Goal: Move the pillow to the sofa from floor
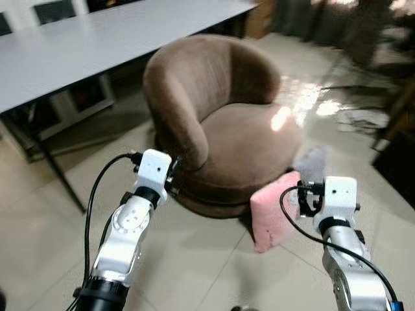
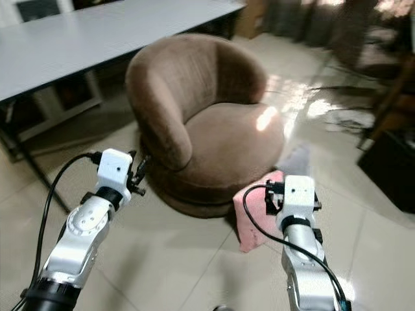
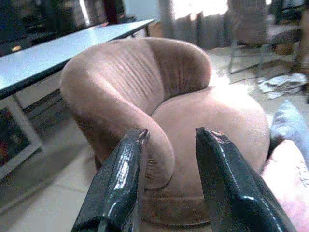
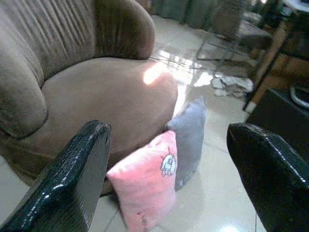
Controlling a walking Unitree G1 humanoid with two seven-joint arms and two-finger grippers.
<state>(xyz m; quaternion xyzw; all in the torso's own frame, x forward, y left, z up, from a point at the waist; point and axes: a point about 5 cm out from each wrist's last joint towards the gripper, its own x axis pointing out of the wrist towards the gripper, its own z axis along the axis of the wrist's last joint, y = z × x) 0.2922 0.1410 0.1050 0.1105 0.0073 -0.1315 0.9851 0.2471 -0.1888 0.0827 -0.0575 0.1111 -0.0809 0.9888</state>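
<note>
While the pink pillow (image 4: pixel 145 186) stood on the floor against the brown sofa (image 1: pixel 220 123), w/ a grey pillow (image 4: pixel 189 137) behind, the right gripper (image 4: pixel 164 193) hung just before it, fingers wide apart; left gripper (image 3: pixel 166 183) also open, nr the sofa's arm.

A lived-in home sitting room: a round brown armchair (image 1: pixel 220 123) stands on a glossy tiled floor (image 1: pixel 194 259), a long grey counter (image 1: pixel 97 39) runs behind it, and curtains (image 3: pixel 198 21) hang at the bright window.

Both silver arms reach forward, left claw (image 3: pixel 169 179) with fingers slightly parted, right claw (image 4: pixel 166 179) with fingers spread wide, both empty.
</note>
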